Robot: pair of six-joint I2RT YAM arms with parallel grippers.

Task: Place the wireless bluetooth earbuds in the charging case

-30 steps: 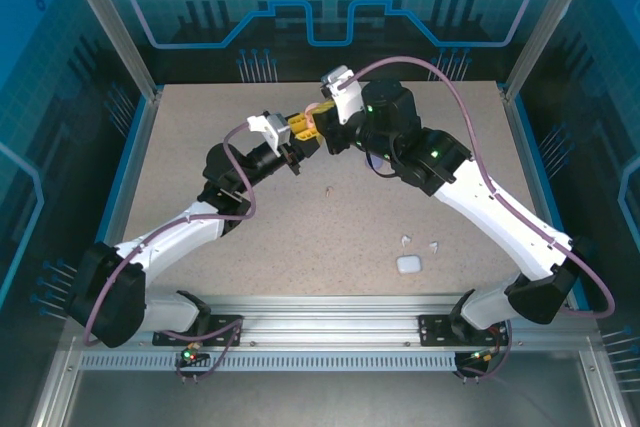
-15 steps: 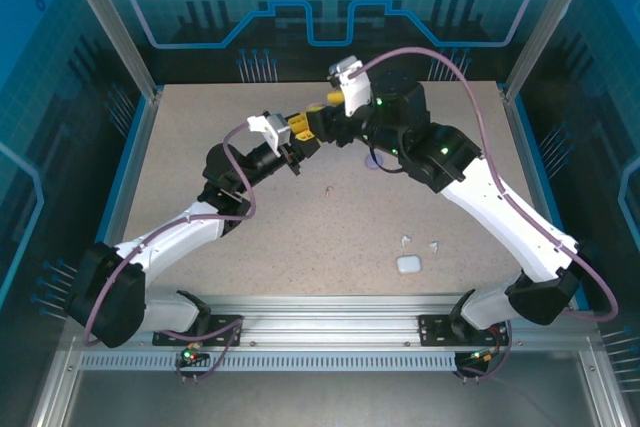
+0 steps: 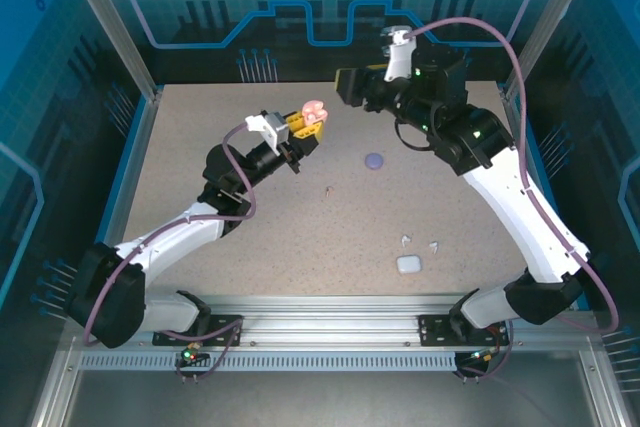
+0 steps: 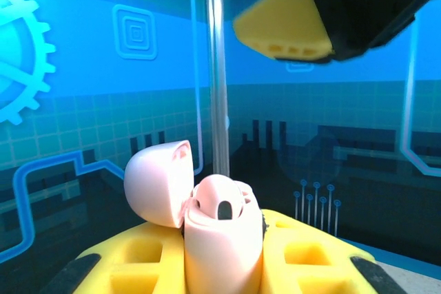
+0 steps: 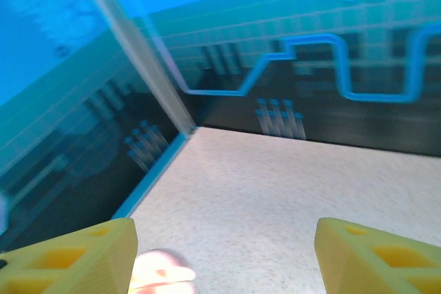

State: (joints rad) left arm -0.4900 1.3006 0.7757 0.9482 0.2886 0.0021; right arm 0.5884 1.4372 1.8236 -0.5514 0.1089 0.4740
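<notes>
**Right fingers letting go and backing off the pink case**

Left fingers are clamping the pink charging case by its body and holding it up off the counter, with its lid hanging open; that grip is not changing.

Right fingers, a second ago closed and pressed up against the case, are now standing apart with nothing between them; they are pulling away to the far right of the case.

I am reading this as a release just after a placement; a rounded pink piece is sitting in the case mouth, probably a pale pink earbud going in, though I cannot be sure.

Two white earbuds are lying on the counter well nearer than the pink case and to its right, beside a white case; a purple case is lying between those and the pink case; a tiny speck is lying just nearer than the pink case, too small to name.

Most earbuds seem to be waiting still; the lid is not yet shut.
</notes>
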